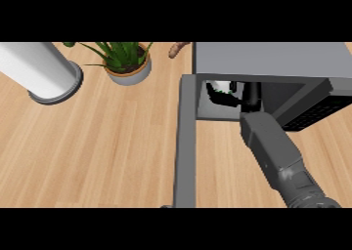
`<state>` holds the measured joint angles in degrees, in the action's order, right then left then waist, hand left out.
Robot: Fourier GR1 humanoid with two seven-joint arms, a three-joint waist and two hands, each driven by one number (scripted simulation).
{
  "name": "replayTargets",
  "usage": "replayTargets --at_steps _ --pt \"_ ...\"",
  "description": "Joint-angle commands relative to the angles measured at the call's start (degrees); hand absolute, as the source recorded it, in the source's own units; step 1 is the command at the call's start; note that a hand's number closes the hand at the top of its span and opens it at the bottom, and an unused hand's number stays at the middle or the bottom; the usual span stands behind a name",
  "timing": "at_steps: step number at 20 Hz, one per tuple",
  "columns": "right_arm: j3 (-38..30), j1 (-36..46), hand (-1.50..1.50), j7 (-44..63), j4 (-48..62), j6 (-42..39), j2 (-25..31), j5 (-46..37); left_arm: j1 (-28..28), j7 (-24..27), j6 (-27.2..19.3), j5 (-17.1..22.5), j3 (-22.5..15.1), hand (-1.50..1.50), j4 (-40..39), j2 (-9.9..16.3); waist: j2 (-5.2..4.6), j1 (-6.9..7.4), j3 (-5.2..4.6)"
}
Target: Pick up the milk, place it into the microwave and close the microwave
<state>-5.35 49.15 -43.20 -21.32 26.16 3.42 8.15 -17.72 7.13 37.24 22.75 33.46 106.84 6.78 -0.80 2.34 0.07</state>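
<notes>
**Milk going into the microwave, door yet to be shut**

Going left to right, we see a white cylinder (36, 73) standing at the upper left of the frame, then a potted plant (125, 62) just right of it, both on the wooden surface (85, 146). Neither is near our path. Left of centre the microwave door (186, 141) stands swung open, seen edge-on as a long grey bar running down toward the lower edge of the frame.

Right of the door sits the microwave (273, 58), its opening facing us. Our right hand (226, 97) is inside the cavity, and the milk (221, 88) shows there as a small white shape at the upper left of the opening, with dark fingers curled against it, so we judge the hand clamped on the milk. Whether the milk already stands on the cavity floor we cannot tell. The left hand is not in view.

We judge the placing step is in hand. Next calls for letting go and drawing the forearm (276, 151) straight back out, clearing the cavity's edges. The open wood left of the door gives room to swing it shut.
</notes>
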Motion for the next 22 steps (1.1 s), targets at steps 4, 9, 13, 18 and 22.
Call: replayTargets --at_steps 4,9,13,18,22 --pt "2.4 6.9 1.50 -1.5 8.7 11.1 2.7 -6.6 2.9 -1.9 -1.3 0.8 -0.1 -1.50 0.2 1.4 -0.76 1.40 0.02" --pt "4.3 9.9 1.50 -0.5 12.6 19.8 1.5 -10.2 1.5 0.2 1.5 0.7 -0.1 -1.50 -2.6 1.1 -0.59 1.64 -0.03" --pt "3.4 12.1 1.50 2.6 15.0 23.5 3.7 -10.4 4.5 0.6 0.7 -0.9 -0.3 -1.50 -4.0 2.2 -1.22 2.34 0.00" --pt "1.5 10.7 1.50 2.1 15.2 25.5 4.6 -9.3 3.1 1.2 2.6 0.3 0.4 -1.50 -3.7 3.0 -1.38 3.19 0.10" --pt "0.0 9.9 1.50 1.4 14.6 24.9 6.3 -8.4 4.5 1.9 1.7 -1.9 -0.6 -1.50 -4.8 2.1 -1.59 3.01 0.10"
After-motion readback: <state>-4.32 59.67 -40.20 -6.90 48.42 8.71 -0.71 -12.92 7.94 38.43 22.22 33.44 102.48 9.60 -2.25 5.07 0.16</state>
